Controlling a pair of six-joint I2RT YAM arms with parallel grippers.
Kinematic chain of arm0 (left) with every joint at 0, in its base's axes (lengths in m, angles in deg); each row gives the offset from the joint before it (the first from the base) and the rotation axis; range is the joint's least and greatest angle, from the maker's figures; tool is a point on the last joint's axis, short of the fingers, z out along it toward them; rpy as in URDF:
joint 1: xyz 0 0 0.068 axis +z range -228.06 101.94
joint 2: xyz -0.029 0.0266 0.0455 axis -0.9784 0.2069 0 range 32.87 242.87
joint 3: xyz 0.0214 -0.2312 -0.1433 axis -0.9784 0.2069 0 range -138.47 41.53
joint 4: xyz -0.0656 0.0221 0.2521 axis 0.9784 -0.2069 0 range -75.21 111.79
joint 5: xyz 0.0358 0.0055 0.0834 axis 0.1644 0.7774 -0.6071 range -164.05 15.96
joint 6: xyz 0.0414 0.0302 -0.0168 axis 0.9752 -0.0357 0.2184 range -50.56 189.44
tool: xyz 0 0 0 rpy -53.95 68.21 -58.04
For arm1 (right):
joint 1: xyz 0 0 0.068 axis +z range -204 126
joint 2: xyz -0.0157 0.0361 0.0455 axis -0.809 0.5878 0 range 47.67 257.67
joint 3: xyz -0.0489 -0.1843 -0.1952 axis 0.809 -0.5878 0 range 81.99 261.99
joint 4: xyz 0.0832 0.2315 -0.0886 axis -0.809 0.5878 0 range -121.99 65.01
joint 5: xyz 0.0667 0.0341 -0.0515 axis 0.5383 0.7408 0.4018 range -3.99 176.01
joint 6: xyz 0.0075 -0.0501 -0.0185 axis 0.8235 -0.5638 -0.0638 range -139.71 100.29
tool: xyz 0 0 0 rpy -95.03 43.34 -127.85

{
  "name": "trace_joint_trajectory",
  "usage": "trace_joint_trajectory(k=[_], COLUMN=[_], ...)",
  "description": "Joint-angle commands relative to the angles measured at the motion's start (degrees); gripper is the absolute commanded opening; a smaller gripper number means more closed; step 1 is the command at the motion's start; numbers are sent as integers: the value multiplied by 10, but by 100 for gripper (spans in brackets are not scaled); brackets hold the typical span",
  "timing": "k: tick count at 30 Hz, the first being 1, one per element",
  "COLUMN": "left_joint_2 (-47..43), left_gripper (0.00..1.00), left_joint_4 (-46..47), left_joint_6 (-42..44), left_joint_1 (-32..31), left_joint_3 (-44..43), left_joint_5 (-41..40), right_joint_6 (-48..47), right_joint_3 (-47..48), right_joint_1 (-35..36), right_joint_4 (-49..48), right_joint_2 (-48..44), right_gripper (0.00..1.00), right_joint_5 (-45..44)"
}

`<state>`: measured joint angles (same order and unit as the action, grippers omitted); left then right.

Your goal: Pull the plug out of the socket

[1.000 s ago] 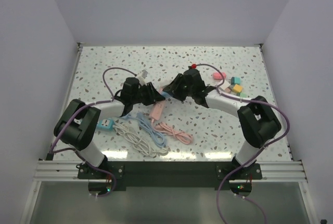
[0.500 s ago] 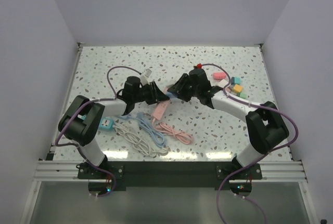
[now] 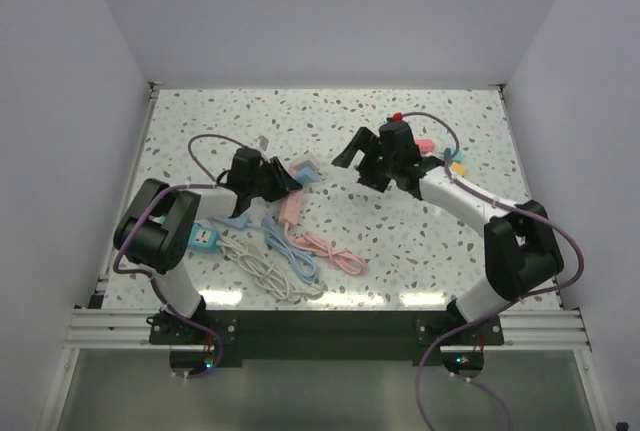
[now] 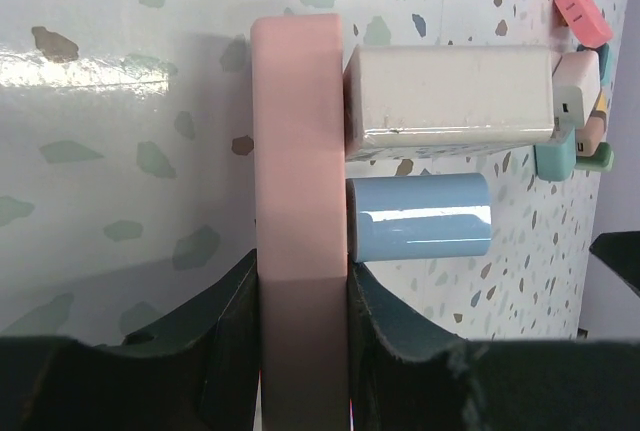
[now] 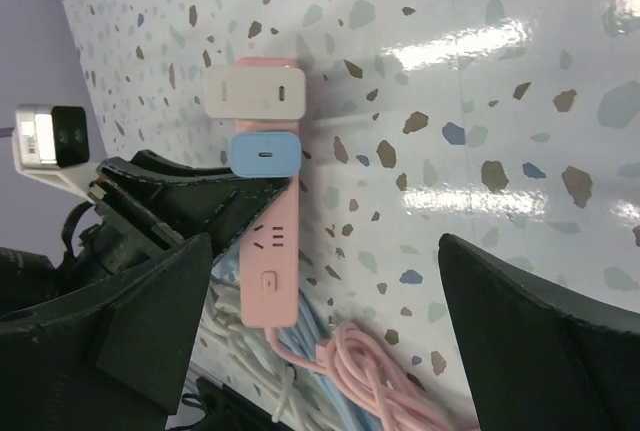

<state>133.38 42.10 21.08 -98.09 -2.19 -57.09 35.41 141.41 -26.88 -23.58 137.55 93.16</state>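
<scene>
We see our left hand point(image 4: 300, 296) clamped on the pink socket strip point(image 4: 300, 141), its white plug point(image 4: 450, 96) and blue plug point(image 4: 420, 216) seated, the right hand point(image 3: 356, 154) spread wide, seemingly empty.

Pale lavender walls point(image 3: 320, 11) on three sides; white speckled terrazzo tabletop point(image 3: 200, 116); bright glare point(image 3: 420, 298) along near edge.

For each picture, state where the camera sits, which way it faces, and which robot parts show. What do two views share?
Top external: above and behind the bases, looking down on the table; left arm and right arm show.
Left wrist: low over the table, facing the pink power strip edge-on; the left gripper clamps it.
Right wrist: raised, looking down on the strip's socket face; the open right gripper frames the view.
Shared: both wrist views show the strip's white plug and blue plug.
</scene>
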Motion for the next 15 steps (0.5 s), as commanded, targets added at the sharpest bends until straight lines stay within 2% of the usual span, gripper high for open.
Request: trace_joint_trajectory(k=[1,6,15], left_joint_2=[-22,-29,-39], left_gripper=[0,0,0], left_joint_4=[28,24,32], left_joint_6=[20,18,5], left_joint_1=[-13,-25,-42], left_joint_3=[-23,-22,-22], left_joint_5=[-8,-8,-5], right_joint_6=[-4,28,37], right_joint_3=[49,81,152], right_joint_1=[4,4,15], right_joint_4=[-4,-48,-65], right_joint_2=[27,82,179], right_gripper=[98,98,98], right_joint_5=[19,39,58])
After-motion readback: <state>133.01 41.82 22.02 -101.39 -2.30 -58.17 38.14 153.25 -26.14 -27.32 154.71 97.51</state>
